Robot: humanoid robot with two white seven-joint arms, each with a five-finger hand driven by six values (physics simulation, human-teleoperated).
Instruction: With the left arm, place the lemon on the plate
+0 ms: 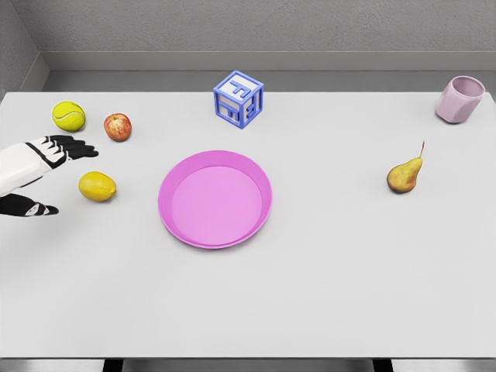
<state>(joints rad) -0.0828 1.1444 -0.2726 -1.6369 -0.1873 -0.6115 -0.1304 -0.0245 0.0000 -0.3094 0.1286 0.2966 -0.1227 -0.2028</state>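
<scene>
Surface (310,294) first, wide and pale; the pink plate (215,199) sits mid-frame, the lemon (97,186) left of it, apart. I'd say the reach should close around the lemon squarely, clear of the apple (118,126) above. The left hand (58,155), at the left edge, is spread, grasping nothing, just beside the lemon.

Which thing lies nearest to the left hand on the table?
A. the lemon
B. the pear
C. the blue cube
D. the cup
A. The lemon lies just right of the left hand, between its spread fingers and thumb, not yet touched, while the pear, the blue cube and the cup sit far off to the right.
</scene>
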